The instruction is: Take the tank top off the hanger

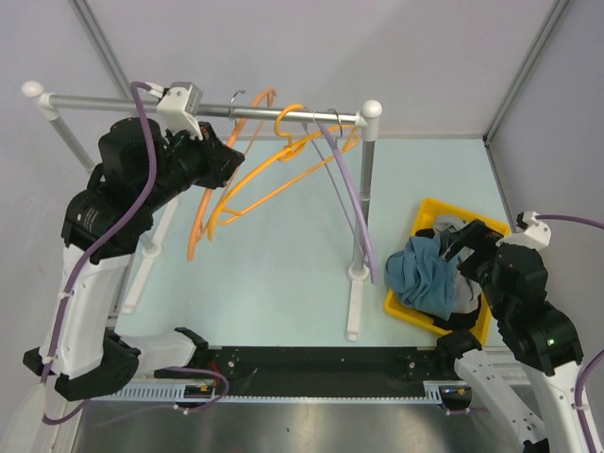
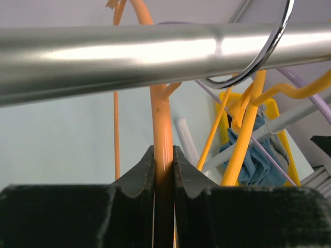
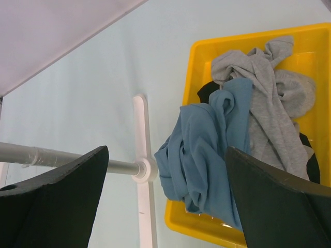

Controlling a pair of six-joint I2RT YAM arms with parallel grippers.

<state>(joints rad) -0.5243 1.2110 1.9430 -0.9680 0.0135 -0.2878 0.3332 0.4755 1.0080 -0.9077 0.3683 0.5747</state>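
Left gripper: clamped tight on the stem of the thin orange plastic hanger, just under the shiny steel rail.
Right gripper: spread wide, holding nothing, above the yellow plastic tub.
Tank top: crumpled blue tank top, on no hanger, slumped over the tub's rim.
Tub neighbours: grey knit garment touching it, black cloth underneath.
Crowding the rail: yellow plastic hanger and lilac plastic hanger crossing beside the orange one; chrome hook looped over the rail.
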